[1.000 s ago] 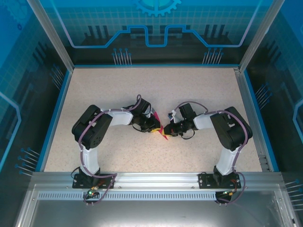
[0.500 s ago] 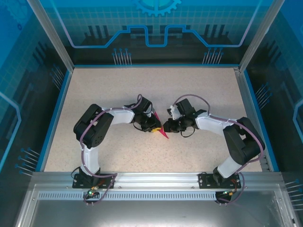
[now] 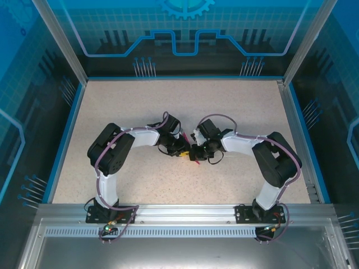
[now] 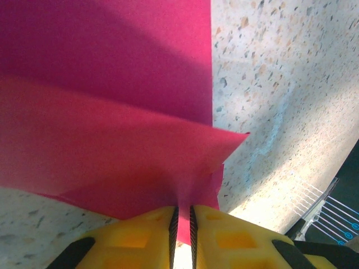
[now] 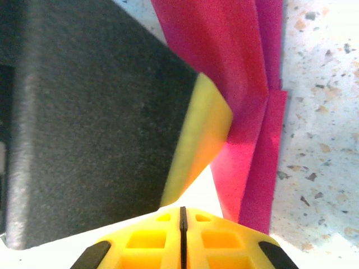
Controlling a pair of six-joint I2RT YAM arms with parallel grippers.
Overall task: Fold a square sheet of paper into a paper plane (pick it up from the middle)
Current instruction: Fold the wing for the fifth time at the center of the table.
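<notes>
Seen from above, two robot arms bend inward and meet at the centre of the speckled desk (image 3: 235, 106). The left claw (image 3: 180, 150) and the right claw (image 3: 196, 152) are almost touching there. The arms hide nearly everything between them.

The left wrist camera shows what the overhead view cannot. The left claw's yellow fingers (image 4: 213, 230) are pinched nearly together on the lower edge of the pink sheet of paper (image 4: 112, 140). The sheet is already folded into overlapping layers and fans across the upper left of the frame, just above the desk. This grip probably holds the folds steady for the next crease.

In the right wrist camera, the right claw is fully closed at the bottom of the frame, with no paper visible in its seam. The pink layers run down the right side. A black block (image 5: 101, 112) tipped with yellow, probably part of the left claw, fills the left side.
</notes>
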